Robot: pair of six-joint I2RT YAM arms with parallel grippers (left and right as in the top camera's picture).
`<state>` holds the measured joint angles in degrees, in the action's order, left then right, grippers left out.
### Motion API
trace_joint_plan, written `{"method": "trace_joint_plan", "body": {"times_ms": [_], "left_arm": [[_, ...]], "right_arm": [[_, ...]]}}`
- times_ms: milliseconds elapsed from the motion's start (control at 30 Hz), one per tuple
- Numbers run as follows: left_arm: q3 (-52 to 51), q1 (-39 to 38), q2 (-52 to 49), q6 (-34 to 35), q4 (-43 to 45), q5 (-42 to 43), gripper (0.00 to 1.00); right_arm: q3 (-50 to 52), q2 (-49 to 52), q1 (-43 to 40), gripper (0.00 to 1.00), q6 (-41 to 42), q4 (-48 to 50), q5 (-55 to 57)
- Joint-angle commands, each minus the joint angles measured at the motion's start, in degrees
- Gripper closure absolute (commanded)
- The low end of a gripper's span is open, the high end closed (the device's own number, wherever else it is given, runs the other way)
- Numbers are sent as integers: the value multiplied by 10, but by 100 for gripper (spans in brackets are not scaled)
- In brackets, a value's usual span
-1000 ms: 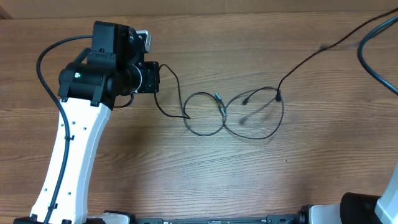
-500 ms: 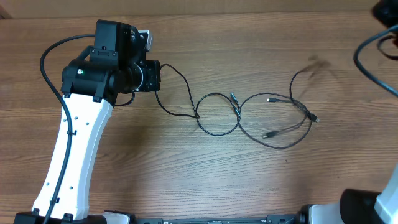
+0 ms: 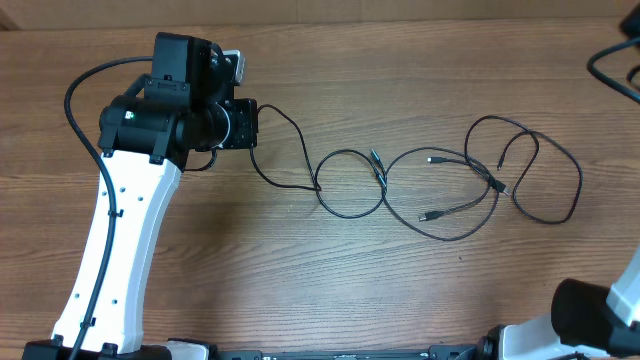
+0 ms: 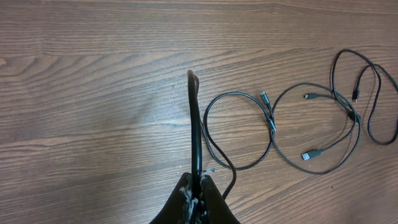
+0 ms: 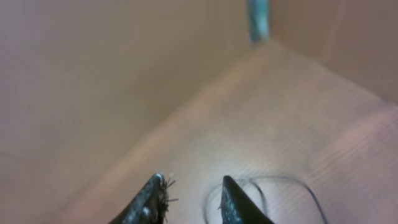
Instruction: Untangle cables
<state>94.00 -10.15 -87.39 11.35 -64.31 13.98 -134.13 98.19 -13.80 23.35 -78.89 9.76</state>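
Note:
Thin black cables lie in overlapping loops across the middle of the wooden table, with small plugs at their ends and a wide loop at the far right. My left gripper is shut on one cable end. In the left wrist view the jaws pinch that cable, which runs straight away from them, and the loops lie to the right. My right gripper is open and empty, high over the table, with a blurred cable loop beyond its fingers. It is outside the overhead view.
The left arm stretches from the front left edge to the upper left. The right arm's base sits at the front right corner. A thicker black robot wire hangs at the top right.
The right part of the cable was lifted toward the top right. It has since dropped and now lies as a wide loop on the table at the right. The tangle shifted right. The left arm stayed.

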Motion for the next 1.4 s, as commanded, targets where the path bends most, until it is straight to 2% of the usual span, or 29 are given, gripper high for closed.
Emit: {"method": "trace_joint_plan", "body": {"times_ms": [0, 67, 167, 267, 367, 467, 700, 867, 1067, 1367], "left_arm": [[3, -5, -1, -16, 0, 7, 96], [3, -5, -1, -16, 0, 7, 96], [3, -5, -1, -16, 0, 7, 96], [3, -5, -1, -15, 0, 7, 96], [3, -5, -1, -15, 0, 7, 96], [3, -5, -1, -16, 0, 7, 96], [3, -5, -1, -15, 0, 7, 96], [3, -5, -1, -15, -2, 7, 96], [3, -5, -1, -15, -2, 7, 96], [3, -5, -1, -15, -2, 7, 96]], "right_arm": [[12, 40, 2, 61, -80, -40, -59], [28, 61, 6, 49, -146, -60, -119], [69, 94, 13, 43, -205, -67, -170], [109, 122, 16, 40, -202, -54, -169], [147, 150, 16, 36, -162, -26, -170], [185, 173, 23, 36, -131, 0, -170], [283, 191, 58, 35, -125, 88, -158], [354, 196, 77, 36, -56, 162, -120], [423, 196, 90, 41, -50, 251, -113], [505, 200, 106, 43, -23, 356, -98]]}}
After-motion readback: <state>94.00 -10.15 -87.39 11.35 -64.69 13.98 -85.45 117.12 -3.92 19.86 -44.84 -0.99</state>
